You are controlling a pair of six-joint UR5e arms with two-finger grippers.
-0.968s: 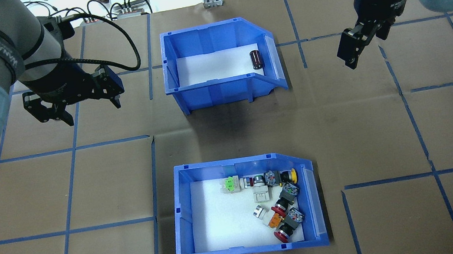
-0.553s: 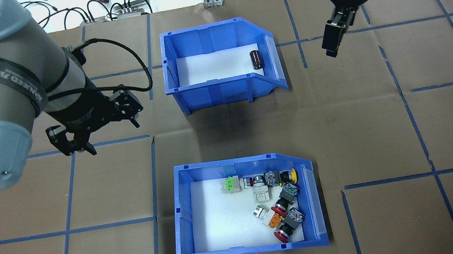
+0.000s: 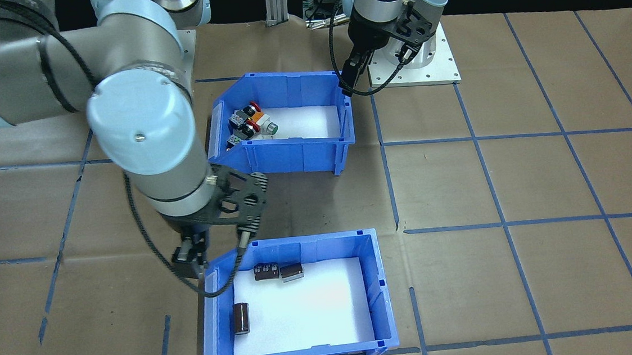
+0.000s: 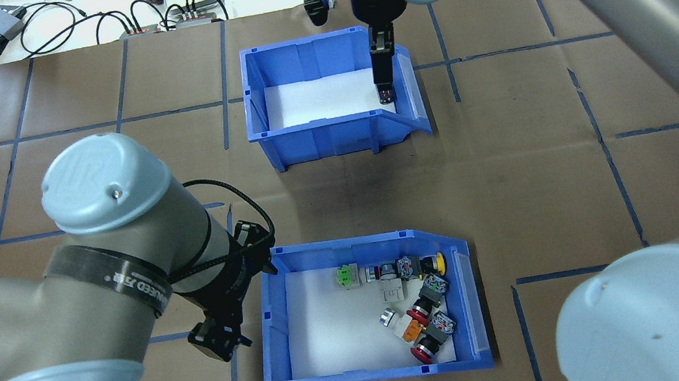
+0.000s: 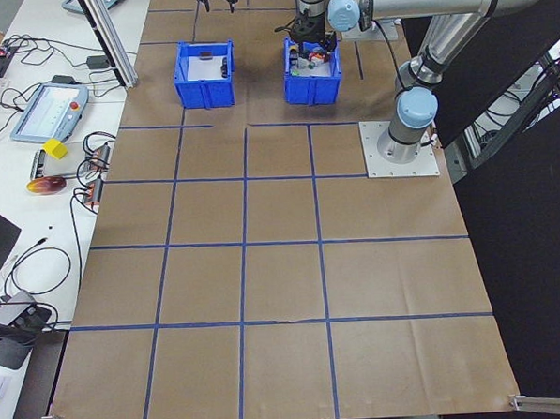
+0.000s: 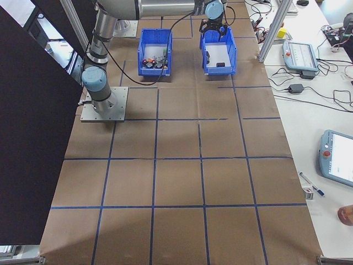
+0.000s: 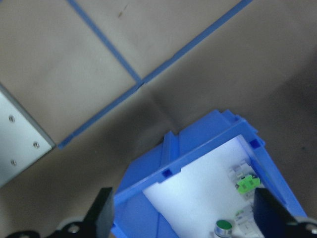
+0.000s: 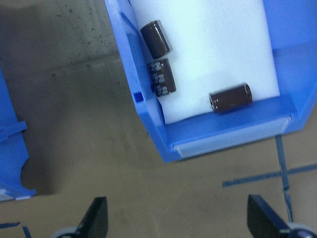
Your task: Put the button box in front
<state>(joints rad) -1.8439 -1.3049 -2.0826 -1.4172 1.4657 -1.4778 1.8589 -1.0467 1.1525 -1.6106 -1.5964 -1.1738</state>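
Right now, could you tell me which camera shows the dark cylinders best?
The right wrist view: all three dark cylinders lie unobstructed on white foam. The front-facing view shows them smaller, the overhead hides two behind the bin's wall and part of the third behind the right hand, and the side views show only specks.

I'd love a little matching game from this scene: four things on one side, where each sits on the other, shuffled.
Things:
1. button box
2. bin of dark cylinders
3. left pincer
4. right pincer

Places in the overhead view:
A. over the far bin's sloped end
B. nearer bin, close to the robot
C. just outside the near bin's left wall
D. farther bin, towards the cables

Pairs: 1-B, 2-D, 3-C, 4-A
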